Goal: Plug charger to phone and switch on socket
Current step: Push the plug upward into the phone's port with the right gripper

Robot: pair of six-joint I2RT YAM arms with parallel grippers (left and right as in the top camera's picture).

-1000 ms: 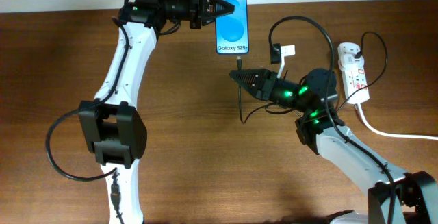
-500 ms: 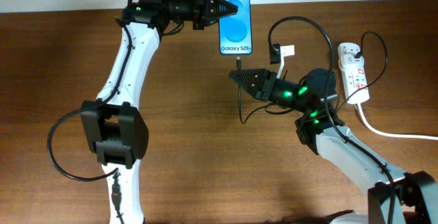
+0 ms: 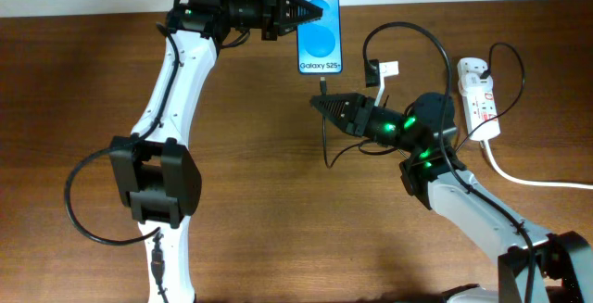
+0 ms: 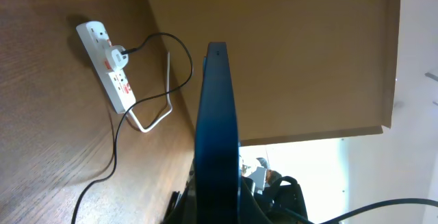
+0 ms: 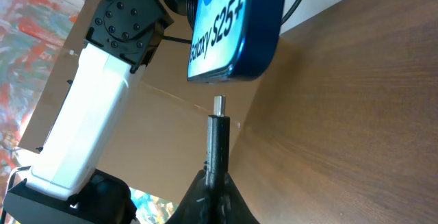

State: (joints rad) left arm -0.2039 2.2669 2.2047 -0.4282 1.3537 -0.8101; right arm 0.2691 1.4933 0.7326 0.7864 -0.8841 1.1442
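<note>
The right end effector (image 5: 216, 180) is pinched narrow on the black body of the plug (image 5: 217, 138). The plug sticks straight out past the fingertips with its metal tip bare. The tip points at the bottom edge of the phone (image 3: 318, 28) and stops just short of it, with a small gap between them in the right wrist view. From the plug, the thin black charger (image 3: 325, 141) cable runs toward the near side and bends in under the right arm. A further black loop arches above that arm.

The left end effector (image 3: 295, 13) is closed on the phone, gripping its left long edge toward the far end. In the left wrist view the phone appears edge-on, rising from between the fingers. The phone is at the far middle of the table (image 3: 278, 210), its screen lit blue and facing the overhead camera. The "Galaxy S25+" text is at the end nearest the plug.

The socket (image 3: 480, 96) lies on the far right of the table, well apart from both end effectors, with its long side running near to far. A white adapter (image 4: 118, 57) sits in its far end, and a thin black lead curls away from it. A thick white cord (image 3: 533, 181) leaves the socket's near end and runs off to the right. I cannot tell whether the socket's switch is on.
</note>
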